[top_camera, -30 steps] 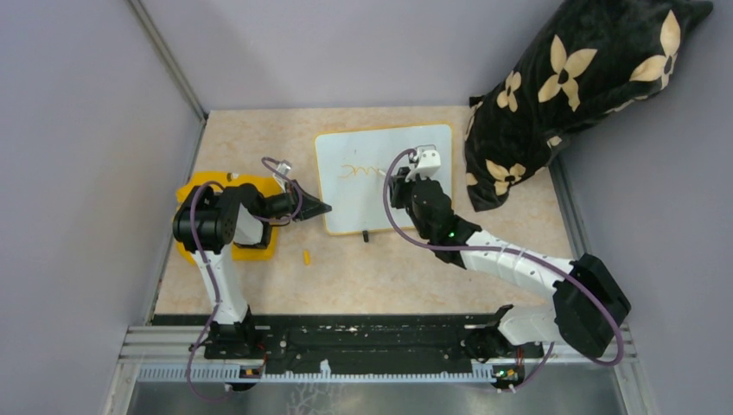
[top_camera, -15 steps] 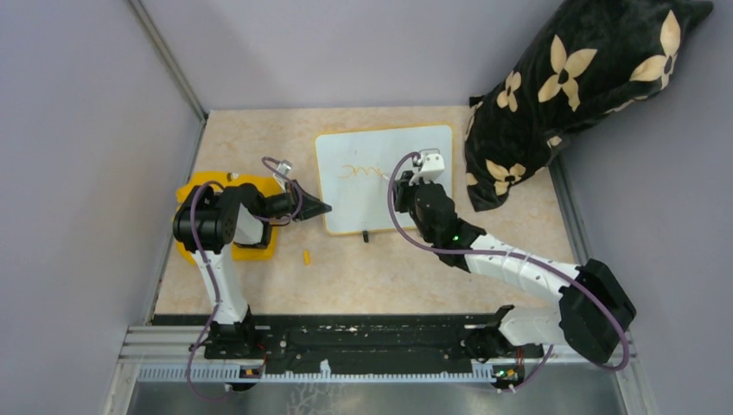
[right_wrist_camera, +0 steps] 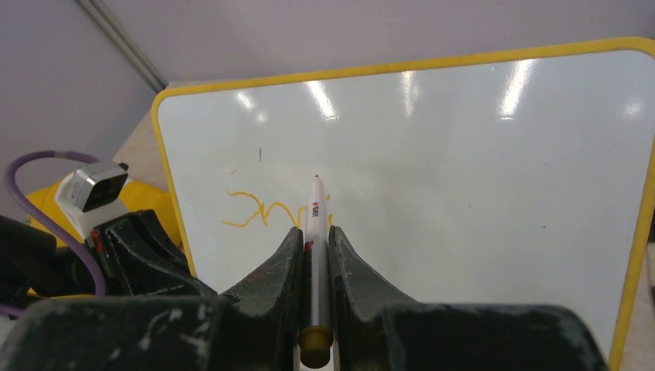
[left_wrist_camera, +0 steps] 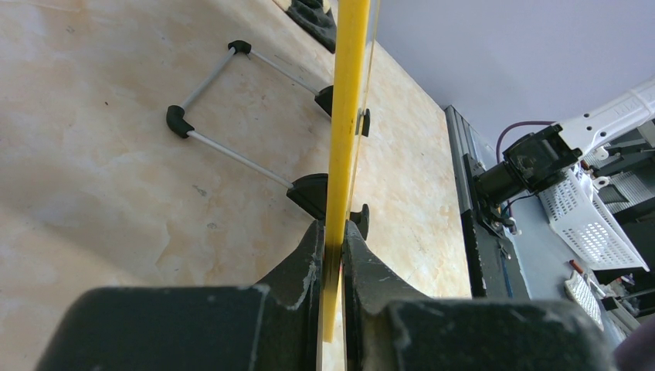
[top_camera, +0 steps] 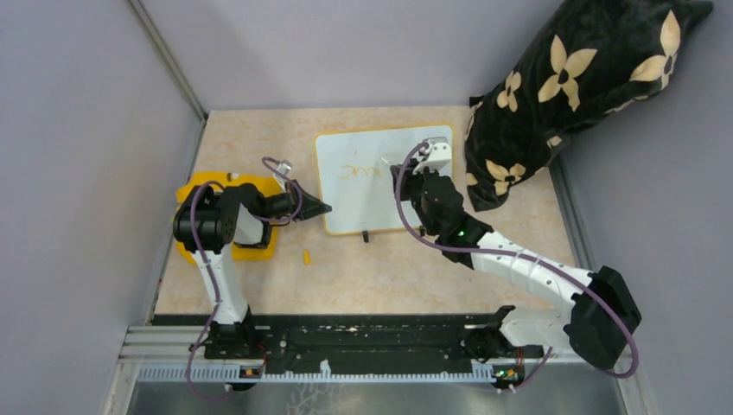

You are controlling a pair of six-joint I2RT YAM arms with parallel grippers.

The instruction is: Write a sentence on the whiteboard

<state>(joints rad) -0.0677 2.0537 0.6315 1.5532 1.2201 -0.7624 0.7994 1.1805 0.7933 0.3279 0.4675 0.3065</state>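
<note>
At the far left we are seeing a flat yellow piece point(top_camera: 192, 187) lying on the table point(top_camera: 259, 138), with the left arm's elbow hanging over it. Just right of that, the left gripper point(top_camera: 325, 208) is reaching to the left edge of the whiteboard point(top_camera: 363, 203). In the left wrist view its two black fingers are clenched on the thin yellow rim point(left_wrist_camera: 347, 93) of the board, which is running edge-on up the middle, and the board's black feet point(left_wrist_camera: 313, 193) are resting on the table beside it.

A small yellow bit point(top_camera: 306, 256) is lying on the table nearer to us, apart from the board's lower-left corner.

The whiteboard is standing upright in the middle of the table, a little toward the far side. The sentence point(top_camera: 363, 171) is showing only as a short run of orange-yellow cursive strokes point(right_wrist_camera: 263, 210) on the board's left half — too faint for us to read.

Further right, the right gripper point(top_camera: 404, 175) is held in front of the board, its fingers grasping a white pen point(right_wrist_camera: 316, 205) that is pointing away from the camera. The pen's tip is sitting just above the last stroke — whether it is touching the surface we cannot tell.

At the far right, a black pillow point(top_camera: 588, 86) with cream flowers is leaning against the wall, just beside the board's right edge.
</note>
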